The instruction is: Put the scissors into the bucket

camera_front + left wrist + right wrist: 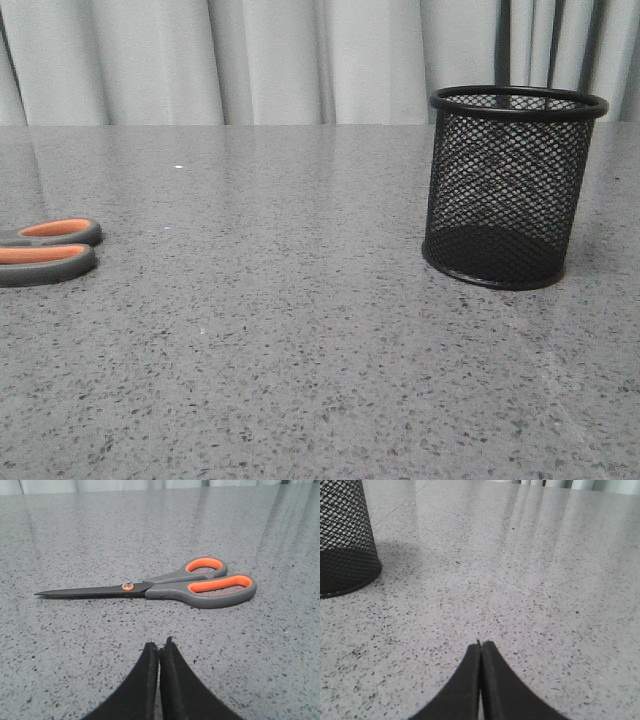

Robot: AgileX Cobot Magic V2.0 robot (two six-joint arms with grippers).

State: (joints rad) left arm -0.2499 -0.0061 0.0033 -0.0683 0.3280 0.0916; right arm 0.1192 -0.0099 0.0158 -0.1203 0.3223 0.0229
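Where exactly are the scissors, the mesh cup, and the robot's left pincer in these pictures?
scissors [200,587]: left wrist view, on the grey handle near the orange loops.
bucket [508,190]: front view, middle of its mesh wall.
left gripper [160,647]: left wrist view, at the closed fingertips.

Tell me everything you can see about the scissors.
The scissors lie flat on the grey speckled table, closed, untouched. Two dark grey looped handles are lined in orange, one loop larger than the other; slim dark blades meet at a small orange pivot. In the front view only the handles show, at the far left edge, well apart from the bucket. The left gripper, shut, points toward them without contact.
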